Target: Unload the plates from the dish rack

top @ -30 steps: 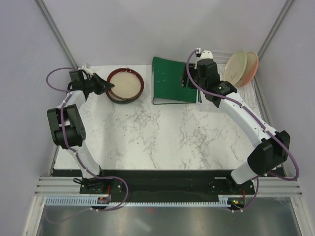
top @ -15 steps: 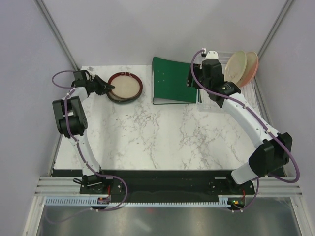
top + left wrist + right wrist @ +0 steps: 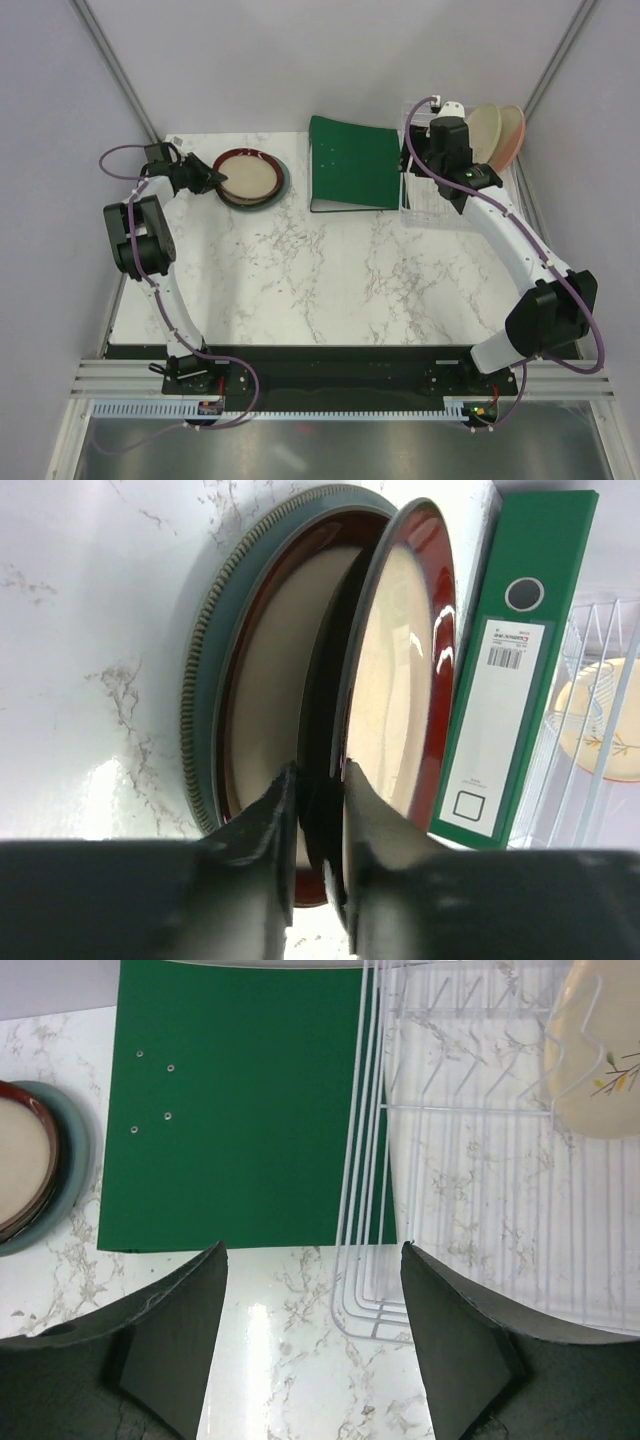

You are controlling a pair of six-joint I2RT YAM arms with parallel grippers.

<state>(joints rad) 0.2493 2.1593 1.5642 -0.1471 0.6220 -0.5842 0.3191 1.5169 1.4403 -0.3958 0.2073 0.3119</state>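
My left gripper [image 3: 207, 178] [image 3: 318, 780] is shut on the near rim of a dark-red-rimmed plate with a beige centre [image 3: 250, 175] [image 3: 400, 670]. In the left wrist view this plate tilts up over a like plate [image 3: 265, 680], which lies in a slate grey plate [image 3: 281, 186] [image 3: 200, 690]. The see-through dish rack [image 3: 432, 205] [image 3: 480, 1160] stands at the back right. A cream plate with a sprig motif [image 3: 483, 133] [image 3: 595, 1050] and a pink one [image 3: 512, 135] stand on edge in it. My right gripper [image 3: 420, 165] [image 3: 312, 1260] hangs open over the rack's near-left corner, holding nothing.
A flat green binder [image 3: 355, 162] [image 3: 240, 1110] [image 3: 510, 670] lies between the plate stack and the rack, and its right edge touches the rack. Grey walls close in on the left, the back and the right. White marble table [image 3: 330, 270] spreads in front.
The held plate has come down toward the stack, still tilted. My right gripper has moved right, from the binder's edge over the rack.
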